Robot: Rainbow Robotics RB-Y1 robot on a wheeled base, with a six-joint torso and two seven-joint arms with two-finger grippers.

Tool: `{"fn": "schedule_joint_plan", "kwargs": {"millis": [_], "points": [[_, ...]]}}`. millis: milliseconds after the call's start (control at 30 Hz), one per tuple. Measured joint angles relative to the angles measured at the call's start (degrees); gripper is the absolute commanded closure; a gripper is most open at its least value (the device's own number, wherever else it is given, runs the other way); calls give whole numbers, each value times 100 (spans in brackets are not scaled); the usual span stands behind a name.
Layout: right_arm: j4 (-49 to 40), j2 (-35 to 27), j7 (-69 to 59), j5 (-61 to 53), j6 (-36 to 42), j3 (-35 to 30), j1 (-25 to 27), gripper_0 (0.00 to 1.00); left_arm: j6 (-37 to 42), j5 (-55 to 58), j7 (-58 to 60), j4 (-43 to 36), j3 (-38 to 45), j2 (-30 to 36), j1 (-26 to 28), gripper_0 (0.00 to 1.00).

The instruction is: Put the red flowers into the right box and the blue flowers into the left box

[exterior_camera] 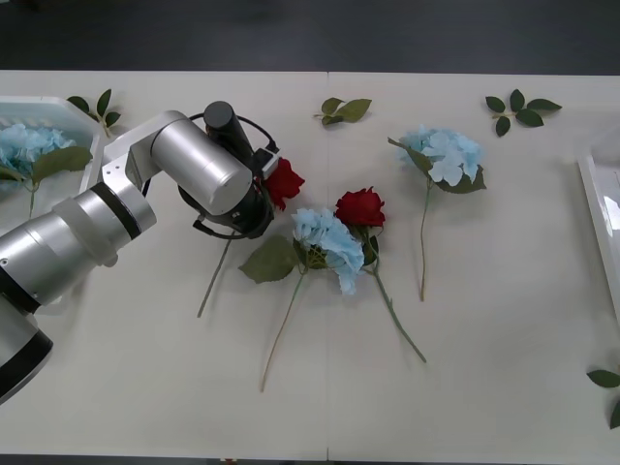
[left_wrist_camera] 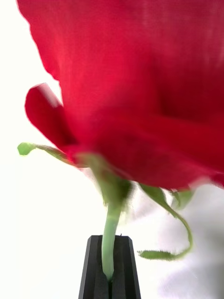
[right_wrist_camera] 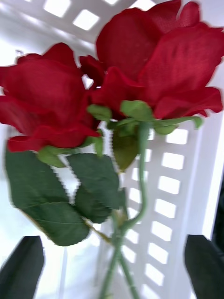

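Observation:
My left gripper is shut on the stem of a red flower just under its bloom, fingers pinching the green stem; the stem trails down over the table. A second red flower lies mid-table, touching a blue flower. Another blue flower lies further right. One blue flower rests in the left box. My right gripper is open over two red flowers lying in the right box, whose rim shows at the table's right edge.
Loose green leaf sprigs lie at the back, beside the left box and at the front right. My left arm stretches from the lower left across the table.

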Motion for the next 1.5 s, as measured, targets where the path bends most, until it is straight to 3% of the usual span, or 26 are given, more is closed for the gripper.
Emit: {"fn": "schedule_joint_plan", "kwargs": {"millis": [267, 600, 800, 1033, 1267, 1500], "points": [[-619, -6, 103, -1258, 632, -41, -1, 0, 736, 507, -861, -768, 930, 305, 0, 100], [-1881, -6, 64, -2665, 2652, -750, -265, 0, 1798, 1923, -2213, -766, 2520, 308, 0, 100], [-2587, 11, -1231, -2747, 3360, -539, -701, 0, 2013, 3583, -2269, -746, 3143, 308, 46, 100], [-3292, 398, -2148, -2481, 3402, -474, -755, 0, 1810, 5256, -2269, -667, 3246, 307, 197, 100], [-3465, 796, -3039, -1865, 3028, 240, -755, 0, 1537, 6495, -2268, -629, 3246, 307, 448, 100], [-3461, 1116, -3039, -1662, 3003, 280, -755, 0, 1392, 6806, -2268, -629, 3247, 307, 563, 100]]}}
